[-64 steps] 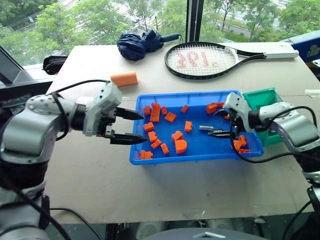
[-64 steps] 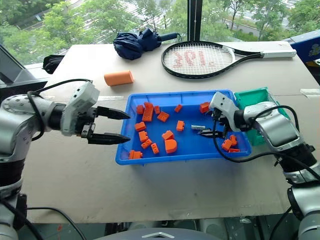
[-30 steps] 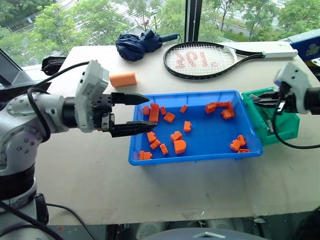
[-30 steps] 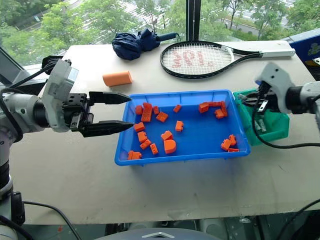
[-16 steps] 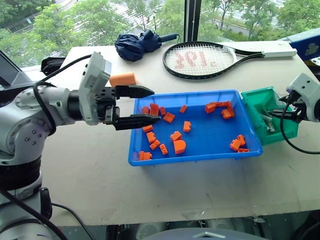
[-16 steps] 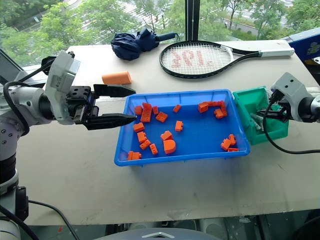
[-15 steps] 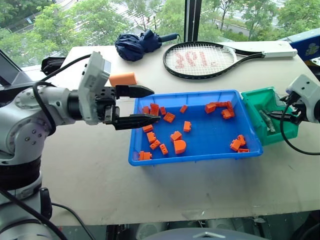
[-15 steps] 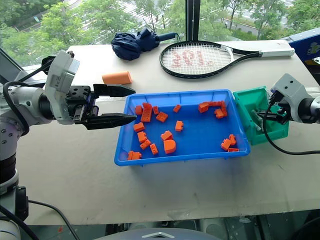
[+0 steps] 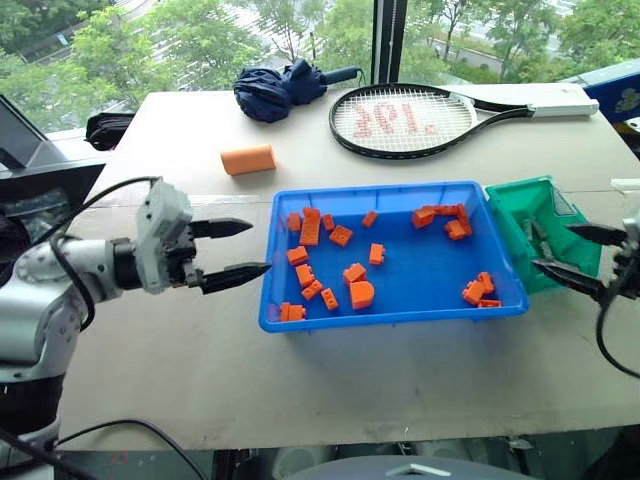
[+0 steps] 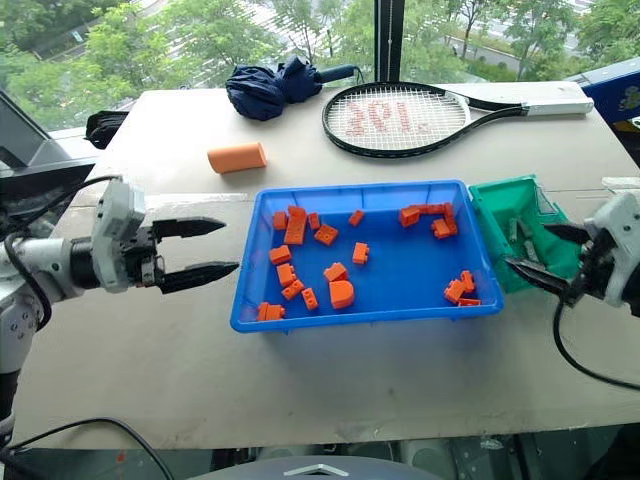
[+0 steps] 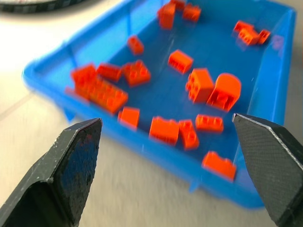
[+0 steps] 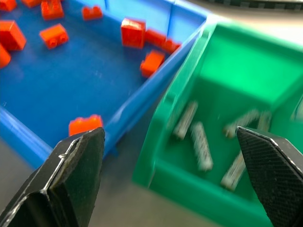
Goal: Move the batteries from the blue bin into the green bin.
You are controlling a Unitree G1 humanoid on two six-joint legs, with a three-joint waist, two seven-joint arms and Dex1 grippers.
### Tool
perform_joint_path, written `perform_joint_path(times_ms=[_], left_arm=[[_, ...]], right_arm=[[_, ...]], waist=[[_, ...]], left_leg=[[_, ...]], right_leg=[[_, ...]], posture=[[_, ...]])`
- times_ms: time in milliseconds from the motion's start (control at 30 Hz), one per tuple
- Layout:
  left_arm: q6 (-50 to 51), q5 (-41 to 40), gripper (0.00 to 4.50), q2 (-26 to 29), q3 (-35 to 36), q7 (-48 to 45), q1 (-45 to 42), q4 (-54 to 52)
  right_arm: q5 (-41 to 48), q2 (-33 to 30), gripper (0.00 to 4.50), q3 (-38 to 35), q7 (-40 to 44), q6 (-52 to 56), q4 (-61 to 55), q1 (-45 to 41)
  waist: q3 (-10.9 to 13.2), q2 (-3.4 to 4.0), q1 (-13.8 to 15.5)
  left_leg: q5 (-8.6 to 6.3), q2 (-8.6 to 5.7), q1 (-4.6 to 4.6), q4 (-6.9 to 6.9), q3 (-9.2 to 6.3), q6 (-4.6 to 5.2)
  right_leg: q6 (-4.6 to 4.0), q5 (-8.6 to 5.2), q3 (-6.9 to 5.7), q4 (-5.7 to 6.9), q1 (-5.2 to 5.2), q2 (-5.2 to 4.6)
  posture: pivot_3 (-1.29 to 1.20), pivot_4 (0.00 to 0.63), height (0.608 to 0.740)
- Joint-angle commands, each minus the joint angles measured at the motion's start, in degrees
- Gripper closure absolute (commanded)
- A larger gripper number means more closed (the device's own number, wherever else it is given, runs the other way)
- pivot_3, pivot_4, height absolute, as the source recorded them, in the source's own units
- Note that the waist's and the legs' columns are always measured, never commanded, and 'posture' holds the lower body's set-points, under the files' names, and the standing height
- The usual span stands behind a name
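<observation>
The blue bin [image 9: 392,313] sits mid-table and holds several orange blocks [image 9: 309,228]. Against its right end stands the green bin [image 9: 520,192], with several grey batteries [image 12: 201,144] lying on its floor. My right gripper [image 9: 553,247] hovers open at the green bin's near right side, nothing between its fingers. Left of the blue bin my left gripper [image 9: 258,247] is open and empty, pointing at the bin's left wall, a little short of it. Between its spread fingers the left wrist view shows the blocks [image 11: 203,85].
An orange cylinder [image 9: 248,158] lies behind the left gripper. A tennis racket [image 9: 400,120] and a folded dark blue umbrella [image 9: 280,88] rest at the table's far side. A blue box [image 9: 615,95] sits at the far right corner.
The right gripper opened over the green bin and pulled back toward the near right. The left gripper sank and drew left, off the blue bin's corner.
</observation>
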Motion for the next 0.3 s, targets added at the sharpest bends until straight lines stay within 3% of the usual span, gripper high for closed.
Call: perform_joint_path(times_ms=[33,167,300], left_arm=[[-10.6,4.3,0.00,-4.1,2.8,0.4,6.6,-1.4],[-14.6,5.3,0.00,-9.7,2.7,3.0,11.7,-1.6],[-20.6,7.7,0.00,-13.3,1.1,2.4,15.9,0.2]], right_arm=[[1.9,3.5,0.06,-5.5,4.5,-8.4,0.0,6.8],[-0.3,6.0,0.06,-4.2,6.7,-18.3,6.4,11.6],[-1.2,7.8,0.06,-2.0,9.6,-28.9,15.7,11.3]], waist=[[0.0,0.01,0.1],[0.0,-0.02,0.2],[-0.1,0.04,0.1]], left_leg=[[0.00,0.00,0.04,0.00,0.02,0.00],[-0.17,0.01,0.44,-0.12,0.10,0.26],[-0.19,0.07,0.85,-0.14,0.15,0.28]], right_leg=[[0.00,0.00,0.02,0.02,0.02,-0.01],[-0.01,-0.01,0.08,-0.02,0.38,-0.03],[-0.12,0.04,0.10,-0.06,0.75,-0.02]], posture=[[0.00,0.150,0.740],[0.00,0.150,0.740],[0.00,0.150,0.740]])
